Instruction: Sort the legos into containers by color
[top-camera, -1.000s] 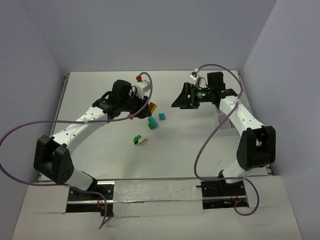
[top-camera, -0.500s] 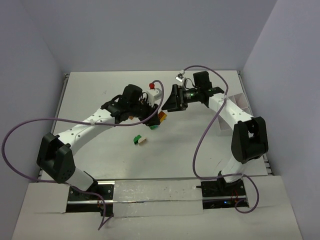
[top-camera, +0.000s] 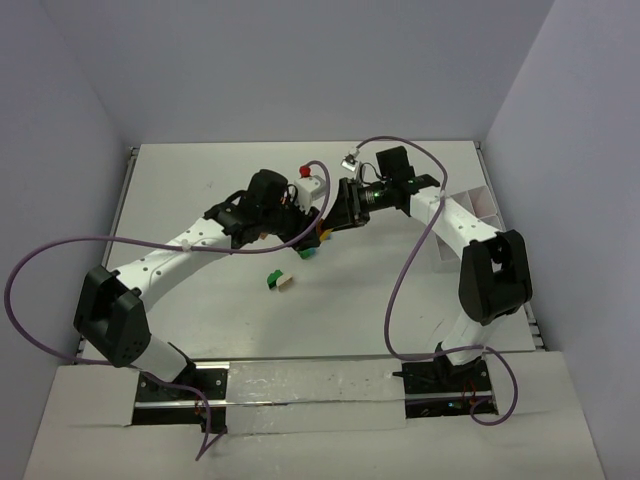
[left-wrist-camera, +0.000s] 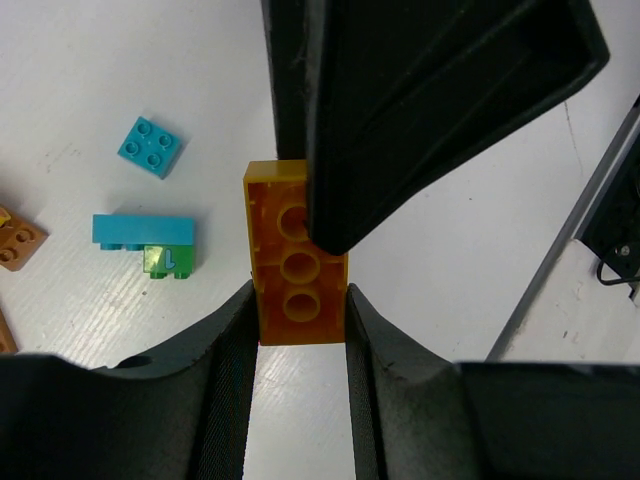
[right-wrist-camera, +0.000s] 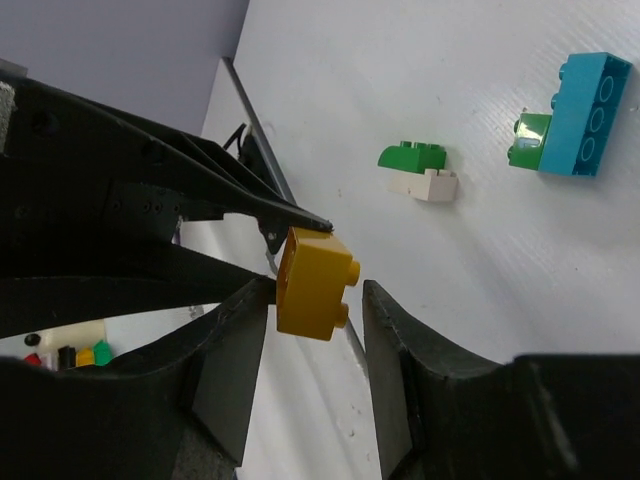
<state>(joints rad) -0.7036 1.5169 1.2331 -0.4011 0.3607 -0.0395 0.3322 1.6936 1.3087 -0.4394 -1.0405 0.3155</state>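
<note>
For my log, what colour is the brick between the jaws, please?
The brick is yellow, best seen in the right wrist view.

My right gripper (right-wrist-camera: 315, 290) is blocking straight ahead of my left gripper (left-wrist-camera: 298, 300), both crowding the yellow brick (left-wrist-camera: 280, 215); teal bricks (left-wrist-camera: 148, 147) are lying leftward, bare table (left-wrist-camera: 470, 180) is opening to the right.

The middle brick (left-wrist-camera: 296, 290) is amber yellow, the square brick (left-wrist-camera: 150, 147) and long brick (left-wrist-camera: 143, 229) teal, a small piece (left-wrist-camera: 172, 262) glossy green; table (left-wrist-camera: 440, 280) plain white, walls (top-camera: 300, 70) pale lilac.
</note>
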